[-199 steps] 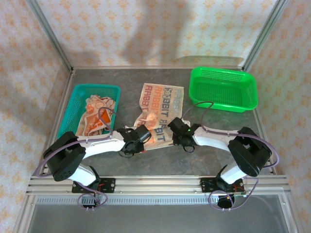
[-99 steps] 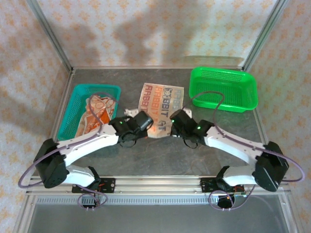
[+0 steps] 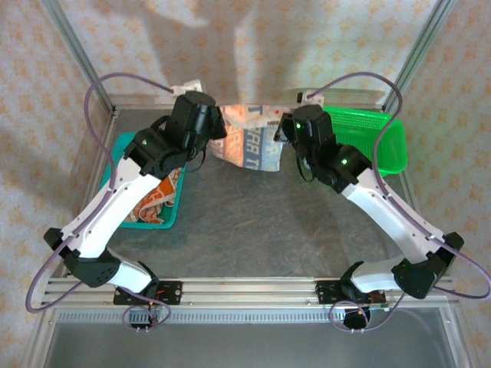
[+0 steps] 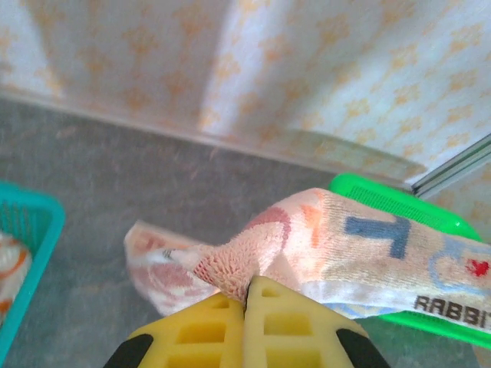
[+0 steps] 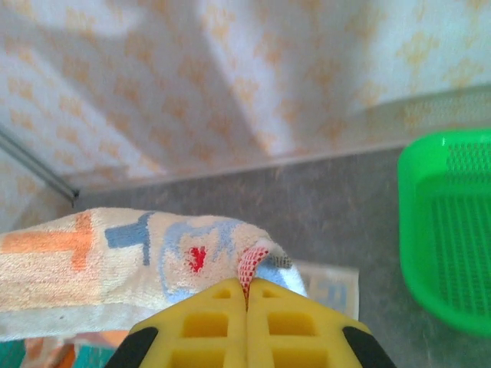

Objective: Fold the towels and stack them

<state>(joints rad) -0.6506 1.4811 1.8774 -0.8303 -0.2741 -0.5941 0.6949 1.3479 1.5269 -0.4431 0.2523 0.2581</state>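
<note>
Corners are what matter here. From overhead, the cream RABBIT towel hangs in the air at the back of the counter, strung by its upper edge between your left hand and right hand, each clenched on one top corner. Its short edge runs straight across from one hand to the other, the loose lower part droops toward the counter, and neither arm is nearer to it than the other. The teal basket holding the orange towels sits under the left arm, and the green basket sits beside the right hand. From the left wrist, the yellow fingers press together on a bunched corner, and the cloth stretches off to the right. From the right wrist, the fingers pinch the opposite corner, and the cloth leads off to the left. I'd judge you need to lower both hands together, keeping that edge level, so the towel lands flat for folding.
</note>
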